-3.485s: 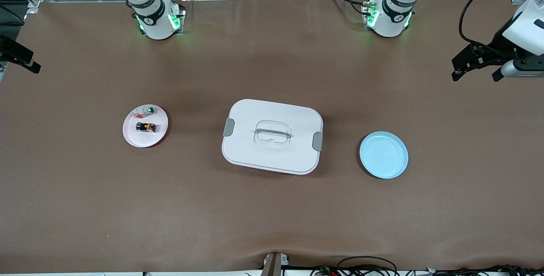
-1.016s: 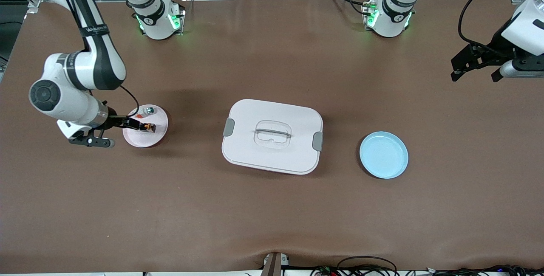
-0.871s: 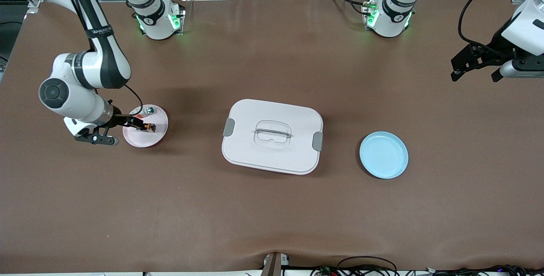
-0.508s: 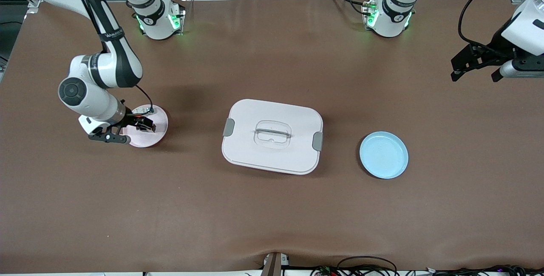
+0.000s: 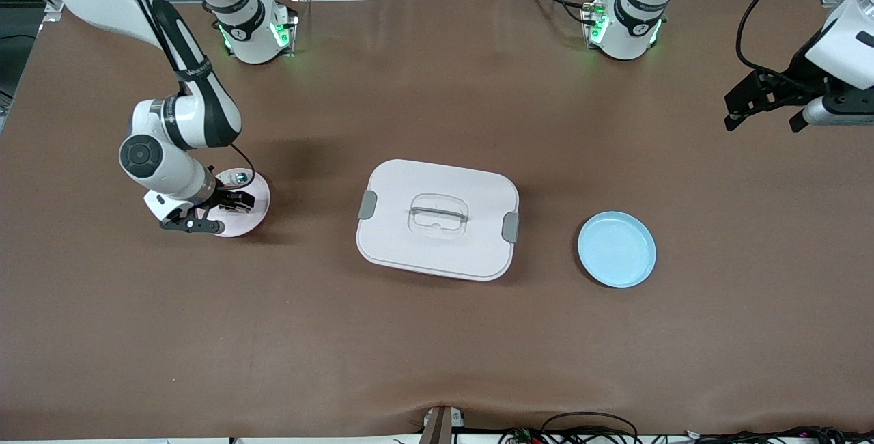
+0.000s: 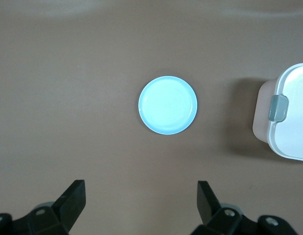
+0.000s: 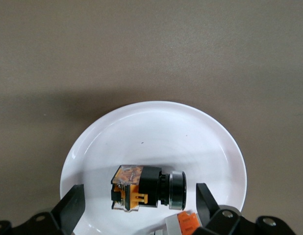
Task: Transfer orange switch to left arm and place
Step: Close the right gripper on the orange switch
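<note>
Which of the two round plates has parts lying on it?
The pink plate toward the right arm's end; it holds the orange switch. The blue plate holds nothing.

Orange switch (image 7: 146, 192) lying sideways on pink plate (image 7: 117, 132), white latched box (image 5: 437, 219) closed, mid-table

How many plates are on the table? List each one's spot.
2. The pink plate lies toward the right arm's end, under the right claw. The blue plate lies toward the left arm's end, beside the box.
</note>
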`<state>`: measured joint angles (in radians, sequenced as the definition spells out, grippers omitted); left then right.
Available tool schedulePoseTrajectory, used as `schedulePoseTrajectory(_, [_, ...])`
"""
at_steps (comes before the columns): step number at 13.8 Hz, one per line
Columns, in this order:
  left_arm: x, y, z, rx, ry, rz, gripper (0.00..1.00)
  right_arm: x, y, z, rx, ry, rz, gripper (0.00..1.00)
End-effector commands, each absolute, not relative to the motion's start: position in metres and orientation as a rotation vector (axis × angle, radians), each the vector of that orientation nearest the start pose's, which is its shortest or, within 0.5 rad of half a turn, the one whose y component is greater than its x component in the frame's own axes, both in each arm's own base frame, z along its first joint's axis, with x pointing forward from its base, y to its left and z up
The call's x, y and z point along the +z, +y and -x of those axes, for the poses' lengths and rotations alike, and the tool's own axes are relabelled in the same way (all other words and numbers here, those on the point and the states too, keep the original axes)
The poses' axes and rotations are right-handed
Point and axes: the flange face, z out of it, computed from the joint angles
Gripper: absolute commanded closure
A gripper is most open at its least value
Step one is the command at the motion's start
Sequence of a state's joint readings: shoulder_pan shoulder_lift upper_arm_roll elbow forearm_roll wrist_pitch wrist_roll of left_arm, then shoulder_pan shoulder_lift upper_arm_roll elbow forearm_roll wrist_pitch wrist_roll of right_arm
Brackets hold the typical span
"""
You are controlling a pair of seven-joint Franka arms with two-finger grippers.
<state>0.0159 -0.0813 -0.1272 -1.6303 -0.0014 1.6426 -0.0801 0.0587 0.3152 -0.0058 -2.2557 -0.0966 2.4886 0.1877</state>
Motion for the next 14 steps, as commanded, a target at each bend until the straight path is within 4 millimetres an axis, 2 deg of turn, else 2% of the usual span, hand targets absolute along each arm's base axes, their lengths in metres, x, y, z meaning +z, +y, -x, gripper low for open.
schedulePoseTrajectory(1, [0.652, -0.065, -0.535, -0.159, 0.056, 3.137, 0.0, 0.207, 0.027, -0.525, 0.118, 0.087, 3.22, 0.0])
schedulePoseTrajectory(7, [0.655, -0.065, -0.536, -0.168, 0.058, 3.137, 0.0, 0.187, 0.026, -0.517, 0.119, 0.086, 3.215, 0.0])
schedulePoseTrajectory(13, [0.654, -0.065, -0.536, -0.166, 0.06, 3.137, 0.0, 0.182, 0.017, -0.516, 0.137, 0.107, 3.215, 0.0])
schedulePoseTrajectory(14, [0.654, -0.065, -0.536, -0.166, 0.06, 3.137, 0.0, 0.182, 0.017, -0.516, 0.137, 0.105, 3.216, 0.14])
